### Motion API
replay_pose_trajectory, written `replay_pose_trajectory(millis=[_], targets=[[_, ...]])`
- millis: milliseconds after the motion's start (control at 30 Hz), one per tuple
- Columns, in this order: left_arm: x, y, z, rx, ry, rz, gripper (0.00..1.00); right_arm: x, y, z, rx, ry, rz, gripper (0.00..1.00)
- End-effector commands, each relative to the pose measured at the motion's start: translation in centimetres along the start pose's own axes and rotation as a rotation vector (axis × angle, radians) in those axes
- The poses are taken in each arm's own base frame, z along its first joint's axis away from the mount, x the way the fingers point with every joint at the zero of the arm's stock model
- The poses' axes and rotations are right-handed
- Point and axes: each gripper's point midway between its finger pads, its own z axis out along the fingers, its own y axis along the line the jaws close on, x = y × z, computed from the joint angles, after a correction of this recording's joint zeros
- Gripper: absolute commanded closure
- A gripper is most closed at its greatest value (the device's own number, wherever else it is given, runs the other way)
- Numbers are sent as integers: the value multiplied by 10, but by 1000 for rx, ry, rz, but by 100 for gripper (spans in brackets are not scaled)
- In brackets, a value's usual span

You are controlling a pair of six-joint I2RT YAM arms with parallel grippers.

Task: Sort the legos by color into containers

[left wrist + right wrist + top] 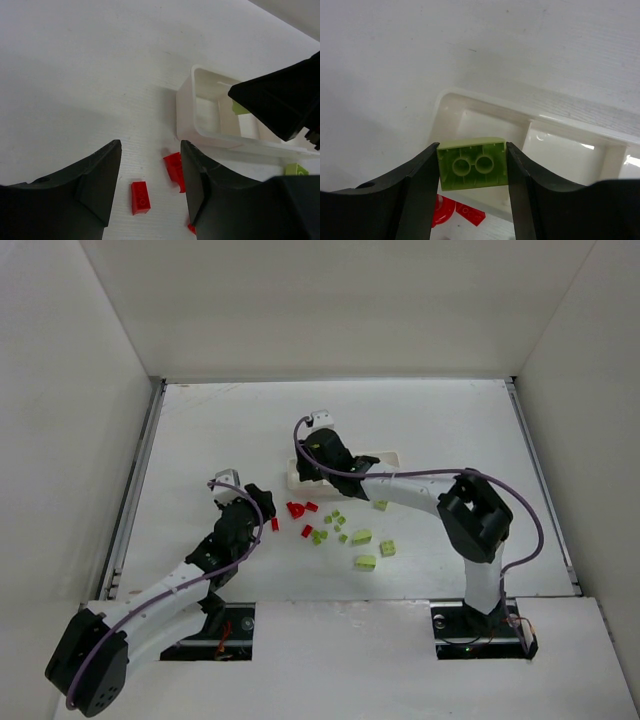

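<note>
The left hand (pixel 150 160) fills the bottom of its own wrist view. Its two dark fingers (pixel 95 185) stand partway apart, with nothing clamped between them. In the gap a small red lego (pixel 140 197) lies flat on the white table (pixel 75 65) and touches neither finger. Just right of it a second red piece (pixel 173 166) lies at the inner edge of the right-side finger, partly hidden by it.

Beyond these sits the white tray (pixel 184 107), one end wall turned toward the left hand. Over that end hangs the right hand (pixel 472 146), closed on a green lego (pixel 472 172). Its fingers press the brick's two short sides, and the hollow underside faces the wrist camera. The brick is held clear of the tray, above the end compartment that lies leftmost in the top view.

Further right in the top view, the loose legos lie on the table in front of the tray, between the two arms. A few red ones (pixel 307 531) are near the left hand. The green ones (pixel 361 536) are scattered to their right, and one green brick (pixel 380 505) lies just beside the tray's near wall.
</note>
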Motion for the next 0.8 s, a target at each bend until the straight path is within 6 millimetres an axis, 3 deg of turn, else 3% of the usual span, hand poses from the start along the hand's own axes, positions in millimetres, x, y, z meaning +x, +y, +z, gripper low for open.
replay_pose_trajectory(millis=[0,133,200,267,400,500,533,567,633,767], targets=[[-4,-12,-3,49,-11,-9,53,-31,24,3,-59,-80,38,51],[1,-7,-3,24,3,-1,54,-24,28,7,-64,-67,37,45],[0,-7,-3,21,2,-1,55,-22,27,6,-59,-64,39,35],[1,-6,-3,19,2,-1,55,-24,26,-1,-64,-72,40,25],[2,-15,-8,35,28,-6,58,-33,19,-22,-70,-115,52,22],[7,-36,-15,85,65,31,59,-36,3,-46,-56,-159,78,29],[13,-50,-20,123,94,51,59,-32,-10,-57,-38,-170,91,40],[15,-53,-21,130,100,55,59,-31,-14,-59,-32,-172,92,42],[29,-77,-29,194,150,95,59,-21,-33,-72,-4,-173,116,54],[50,-93,-32,209,204,150,58,6,-66,-94,48,-162,161,57]])
